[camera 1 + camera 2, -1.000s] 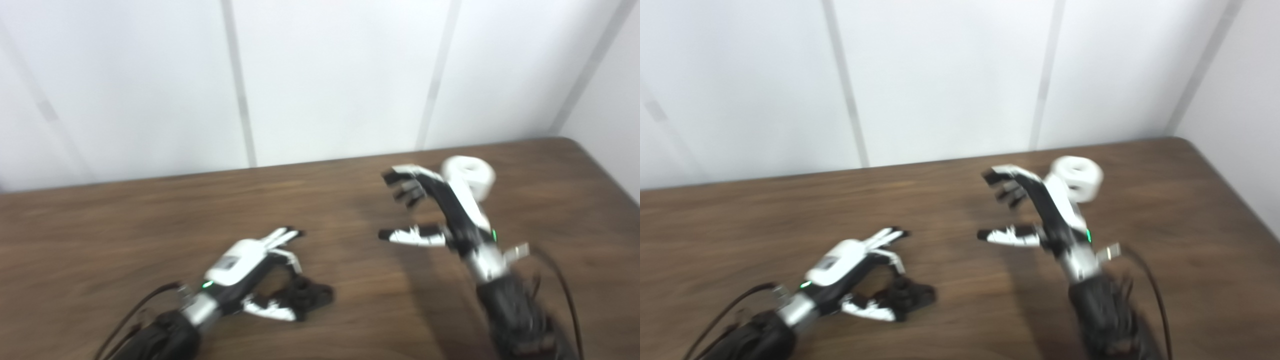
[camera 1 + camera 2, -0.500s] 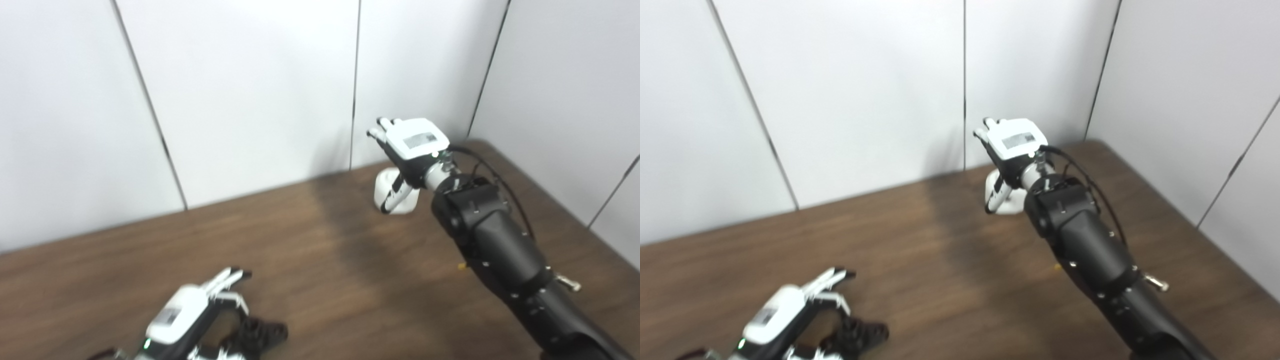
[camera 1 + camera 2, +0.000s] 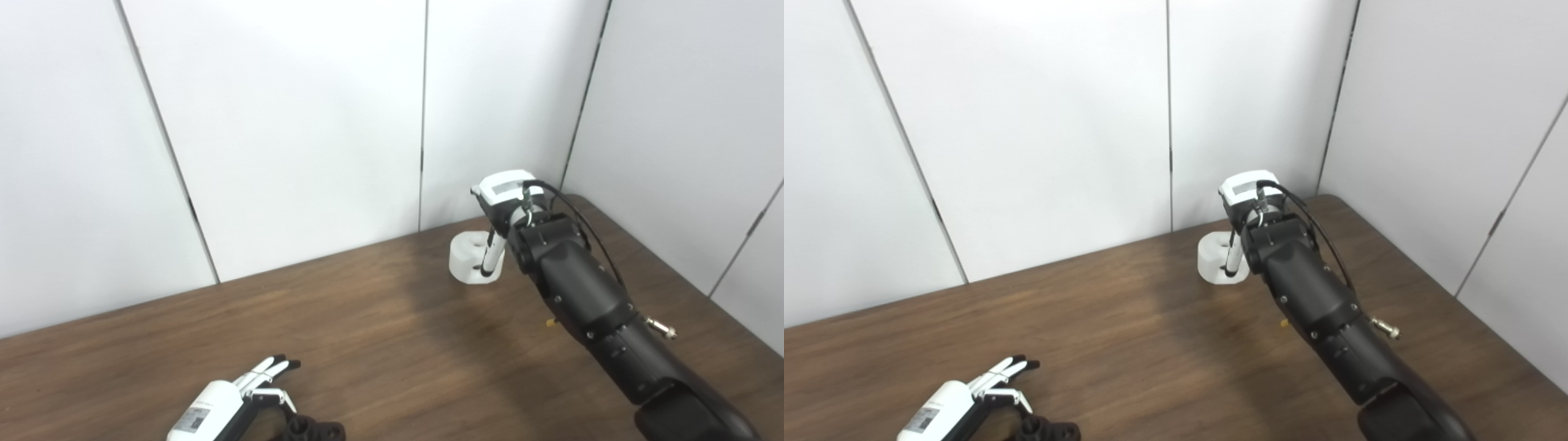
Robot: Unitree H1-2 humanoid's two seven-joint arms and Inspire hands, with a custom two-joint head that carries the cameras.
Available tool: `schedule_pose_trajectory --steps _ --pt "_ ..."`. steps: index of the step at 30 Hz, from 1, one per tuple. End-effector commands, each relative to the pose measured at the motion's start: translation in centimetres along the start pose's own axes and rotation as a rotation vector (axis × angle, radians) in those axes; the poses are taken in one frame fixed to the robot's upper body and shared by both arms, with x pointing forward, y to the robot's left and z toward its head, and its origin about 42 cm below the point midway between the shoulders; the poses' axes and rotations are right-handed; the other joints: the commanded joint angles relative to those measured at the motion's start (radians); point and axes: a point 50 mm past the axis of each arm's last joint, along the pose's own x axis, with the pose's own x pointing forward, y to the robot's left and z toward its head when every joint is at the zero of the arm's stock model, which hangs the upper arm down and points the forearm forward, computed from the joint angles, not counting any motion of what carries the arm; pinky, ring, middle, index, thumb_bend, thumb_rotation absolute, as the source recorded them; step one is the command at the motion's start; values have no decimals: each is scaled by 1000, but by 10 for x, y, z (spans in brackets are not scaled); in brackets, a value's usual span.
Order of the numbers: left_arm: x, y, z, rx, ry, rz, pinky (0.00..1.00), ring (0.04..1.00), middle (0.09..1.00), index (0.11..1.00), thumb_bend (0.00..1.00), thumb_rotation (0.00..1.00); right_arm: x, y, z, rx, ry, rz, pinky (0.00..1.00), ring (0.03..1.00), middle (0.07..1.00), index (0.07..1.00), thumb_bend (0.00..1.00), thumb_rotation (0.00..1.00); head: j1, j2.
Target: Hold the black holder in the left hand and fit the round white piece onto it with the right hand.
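Fingers (image 3: 490,254) against round white piece (image 3: 468,260)

Looks like a lab test booth: bare white wall panels (image 3: 294,135) from nine to three o'clock, plain wooden table (image 3: 380,324).

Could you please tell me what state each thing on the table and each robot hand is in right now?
White piece: on the table at the far right, not yet lifted, not on the holder.
Holder: between the left hand's thumb and bent finger at the near edge, partly cut off.
Right robot hand: at the white piece, one finger down its side; grip unclear.
Left robot hand: holding the holder, other fingers extended.
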Motion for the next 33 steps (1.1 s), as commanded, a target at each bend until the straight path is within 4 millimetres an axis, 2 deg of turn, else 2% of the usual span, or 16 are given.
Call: schedule_pose_trajectory --steps 1,5,9,15,22,33 --pt "-31 -41 -14 30 100 -231 886 978 936 488 523 58 5 -37 -4 10 -5 -38 994 1000 1000 992 1000 375 0 -2" --pt "-32 -43 -15 19 94 -235 907 992 942 488 523 58 15 -30 0 23 -28 47 999 1000 1000 1000 1000 410 -1 -8" --pt "-33 -42 -15 21 89 -228 916 995 940 488 523 59 22 -22 4 32 -45 68 1000 1000 1000 973 1000 370 0 -11" --pt "-32 -41 -14 26 91 -232 918 1000 940 488 523 58 29 -14 5 60 -61 67 1000 1000 1000 954 1000 333 13 -4" --pt "-33 -40 -12 28 84 -242 996 1000 947 488 523 60 37 -5 6 58 -69 59 995 999 1000 939 1000 315 16 4" --pt "-39 -40 -11 24 82 -254 1000 1000 954 489 523 61 39 5 7 39 -67 49 969 974 971 906 999 290 16 20"
